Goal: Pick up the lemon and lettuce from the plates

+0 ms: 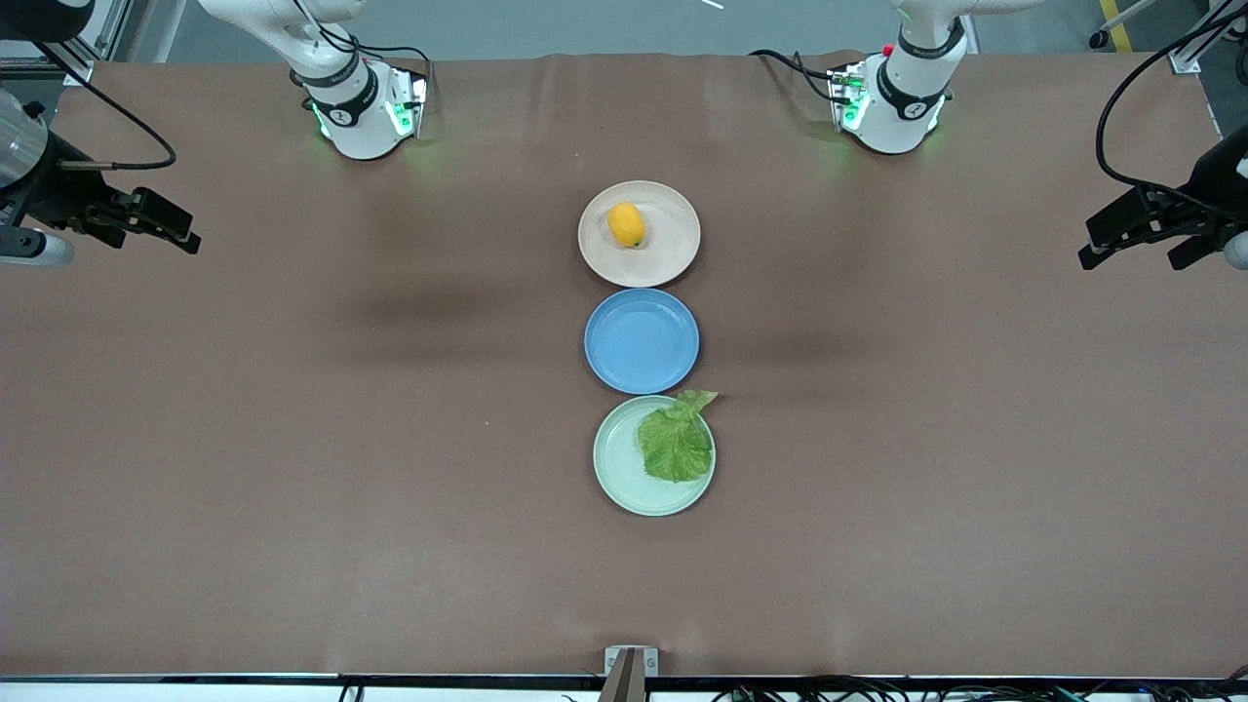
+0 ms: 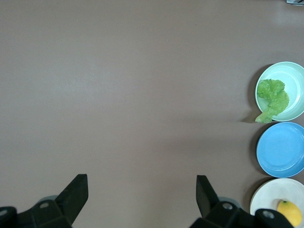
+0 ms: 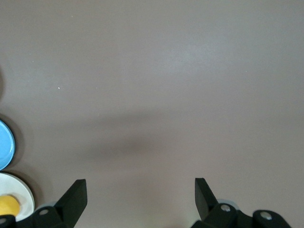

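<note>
The lemon [image 1: 626,224] lies on the beige plate [image 1: 673,255], the plate farthest from the front camera. The lettuce [image 1: 675,444] lies on the mint plate [image 1: 616,468], the nearest one, with its stem end over the rim. My left gripper [image 1: 1136,255] hangs open and empty over bare table at the left arm's end. My right gripper [image 1: 166,226] hangs open and empty at the right arm's end. The left wrist view shows the open gripper [image 2: 141,183], the lettuce [image 2: 272,97] and the lemon [image 2: 289,211]. The right wrist view shows the open gripper [image 3: 140,186] and the lemon's edge [image 3: 8,206].
A bare blue plate [image 1: 641,341] sits between the beige and mint plates, all three in a line down the table's middle. It also shows in the left wrist view [image 2: 282,149]. The brown table [image 1: 292,439] spreads wide on both sides.
</note>
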Available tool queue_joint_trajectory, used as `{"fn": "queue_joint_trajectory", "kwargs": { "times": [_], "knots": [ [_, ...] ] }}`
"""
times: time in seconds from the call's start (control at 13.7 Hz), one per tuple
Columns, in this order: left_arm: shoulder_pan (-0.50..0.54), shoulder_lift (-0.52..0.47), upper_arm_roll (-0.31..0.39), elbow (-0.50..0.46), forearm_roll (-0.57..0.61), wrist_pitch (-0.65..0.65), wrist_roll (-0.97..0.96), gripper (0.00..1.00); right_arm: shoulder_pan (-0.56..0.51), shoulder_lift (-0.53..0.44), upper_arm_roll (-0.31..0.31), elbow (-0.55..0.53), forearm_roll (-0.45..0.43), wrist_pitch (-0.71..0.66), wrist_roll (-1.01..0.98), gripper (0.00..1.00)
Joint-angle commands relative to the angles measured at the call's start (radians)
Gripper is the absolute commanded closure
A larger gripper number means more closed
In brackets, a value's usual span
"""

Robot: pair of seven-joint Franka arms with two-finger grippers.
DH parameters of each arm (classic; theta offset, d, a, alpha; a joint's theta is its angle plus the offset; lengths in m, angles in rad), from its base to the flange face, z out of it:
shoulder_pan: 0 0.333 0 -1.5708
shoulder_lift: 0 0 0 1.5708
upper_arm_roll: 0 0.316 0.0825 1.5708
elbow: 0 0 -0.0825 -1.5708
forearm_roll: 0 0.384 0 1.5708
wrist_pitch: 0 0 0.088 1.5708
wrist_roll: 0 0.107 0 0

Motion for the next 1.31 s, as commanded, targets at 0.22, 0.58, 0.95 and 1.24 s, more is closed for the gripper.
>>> {"fn": "queue_joint_trajectory", "kwargs": {
  "times": [0.22, 0.58, 0.95, 1.24],
  "knots": [
    [-0.003, -0.015, -0.001, 0.006, 0.019, -0.016, 0.007, 0.00, -0.022, 0.019, 0.007, 0.015, 0.023, 0.005, 0.008, 0.00],
    [-0.012, 0.020, -0.003, 0.006, 0.007, -0.018, -0.033, 0.00, -0.022, 0.019, 0.007, 0.015, 0.023, 0.007, 0.008, 0.00],
    [-0.155, 0.178, -0.055, 0.007, -0.030, 0.062, -0.193, 0.00, -0.017, 0.019, 0.007, 0.014, 0.023, 0.004, 0.008, 0.00],
    [-0.326, 0.343, -0.055, 0.009, -0.030, 0.250, -0.454, 0.00, -0.008, 0.059, 0.011, 0.043, 0.003, 0.001, 0.000, 0.00]
  ]
}}
